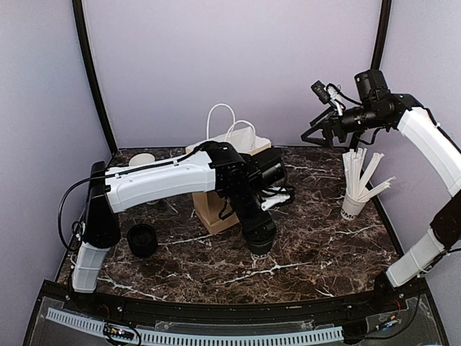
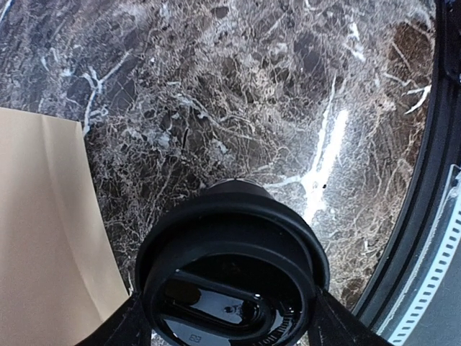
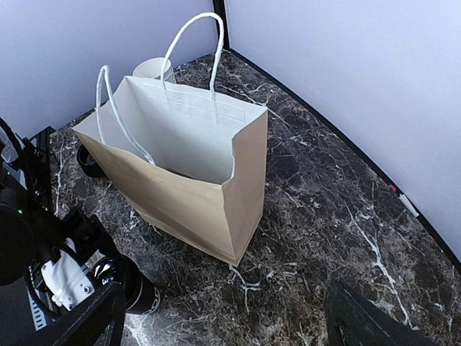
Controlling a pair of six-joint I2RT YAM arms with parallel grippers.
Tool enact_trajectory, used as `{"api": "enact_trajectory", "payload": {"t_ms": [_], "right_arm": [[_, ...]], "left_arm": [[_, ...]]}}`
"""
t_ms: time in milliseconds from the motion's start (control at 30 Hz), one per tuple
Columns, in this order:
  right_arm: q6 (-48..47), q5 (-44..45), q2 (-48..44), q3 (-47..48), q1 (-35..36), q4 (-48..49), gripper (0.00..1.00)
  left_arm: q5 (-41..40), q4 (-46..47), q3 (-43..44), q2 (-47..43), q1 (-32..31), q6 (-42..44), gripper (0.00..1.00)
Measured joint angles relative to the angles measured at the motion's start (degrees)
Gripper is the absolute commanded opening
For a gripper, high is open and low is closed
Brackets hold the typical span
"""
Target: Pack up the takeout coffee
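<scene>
On the far left a short black round thing (image 1: pixel 142 240) sits on the marble table (image 1: pixel 324 252). I cannot tell what it is. A white cup (image 1: pixel 142 159) stands behind it.

Next comes the brown paper bag (image 1: pixel 210 213). It stands up with its mouth open and its white handles sticking up.

Just to the right of the bag, nearer the front, is the takeout coffee (image 2: pixel 232 259). The left gripper (image 2: pixel 227 324) has hold of it, with one finger pressed on each side, close to the black lid. I cannot tell if the cup is off the table.

The cup is paper, so I think it is light and a bit soft. A hard squeeze may dent it or pop the lid off. There may be drink inside, so it should stay straight up. The sides just below the lid rim look like the best place to hold. The bag is thin and may tip if bumped.

Further right, the right gripper (image 3: pixel 227 321) hangs up high with its fingers wide apart, holding nothing. Past it, on the table, stands a white cup of wrapped straws (image 1: pixel 354 205).
</scene>
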Motion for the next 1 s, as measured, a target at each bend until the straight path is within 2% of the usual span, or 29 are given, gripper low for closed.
{"api": "enact_trajectory", "payload": {"t_ms": [300,733,800,1000], "right_arm": [[0.00,0.39,0.11,-0.57,-0.09,-0.07,0.98],[-1.03,0.35,0.11,-0.57,-0.09,-0.63,0.99],[-1.14,0.31,0.11,-0.57,-0.09,-0.74,0.99],[-1.46,0.13,0.11,-0.57,-0.09,-0.85,0.99]], "left_arm": [[-0.37,0.15,0.90,1.55,0.00,1.05,0.74],[0.74,1.03,3.02,1.55,0.00,1.97,0.80],[0.96,1.18,3.02,1.55,0.00,2.05,0.97],[0.79,1.46,3.02,1.55,0.00,2.34,0.99]]}}
